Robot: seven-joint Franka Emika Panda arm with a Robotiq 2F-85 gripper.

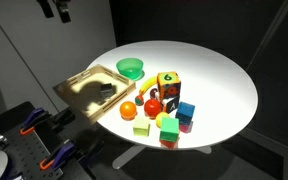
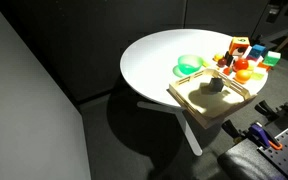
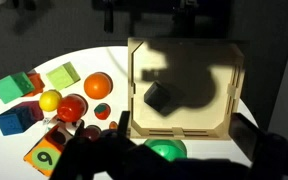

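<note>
At the left the gripper (image 1: 55,12) hangs high, fingers apart and empty, above the wooden tray (image 1: 82,98), where the dark block (image 1: 105,91) lies; the green bowl (image 1: 131,69) sits just to its right. The gripper is holding still; reaching the block calls for descending inside the tray walls.

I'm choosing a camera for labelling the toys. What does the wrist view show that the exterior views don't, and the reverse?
Only the wrist view: the tray seen straight from above, its whole floor in sight with the dark block on it.
Only the exterior views: the whole round table, its legs, and the orange-handled clamps beside it.
Both: the tray, the dark block, the green bowl, the numbered block, the orange ball and the other coloured toys around them.
</note>
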